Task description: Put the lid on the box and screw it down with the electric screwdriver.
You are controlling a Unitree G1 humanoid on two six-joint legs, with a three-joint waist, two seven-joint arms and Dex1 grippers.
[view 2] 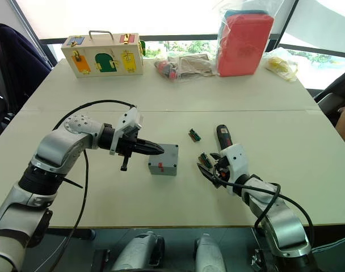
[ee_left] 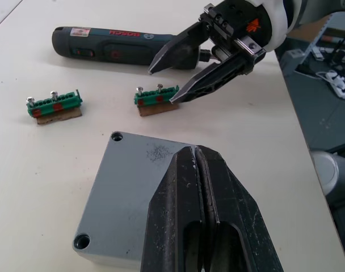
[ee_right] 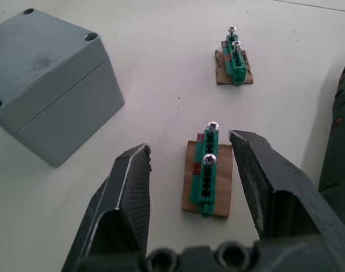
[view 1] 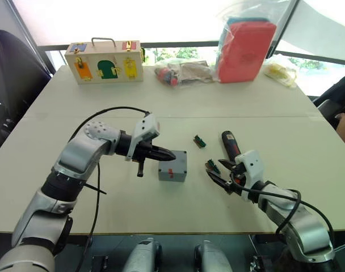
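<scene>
I see the lid (ee_left: 138, 198) already seated on the grey box (view 1: 173, 166), which sits near the middle of the table (view 1: 286, 122) with its red mark facing me. My left gripper (ee_left: 198, 164) has its 2 fingers pressed together, tips over the lid's top face; I can't tell from here whether they actually bear on it. 2 of the lid's corner holes that I can see look empty, so I judge no screw is in yet.

My right gripper (ee_right: 189, 161) has its fingers part open on either side of a small green connector block (ee_right: 207, 174), which carries 2 upright screws and sits on a brown base. A second green block (ee_right: 235, 56) of the same kind lies farther off, near the box. The electric screwdriver (view 1: 230, 145) lies flat on the table just beside the right gripper, not held.

What worries me: if I close the right fingers off-centre, they could tip the light block and spill its screws, which would roll on the smooth table. The screwdriver is so close that a wide finger could nudge it and roll it away. And if the left tips push sideways, the unscrewed lid could slide out of line with the box's holes
</scene>
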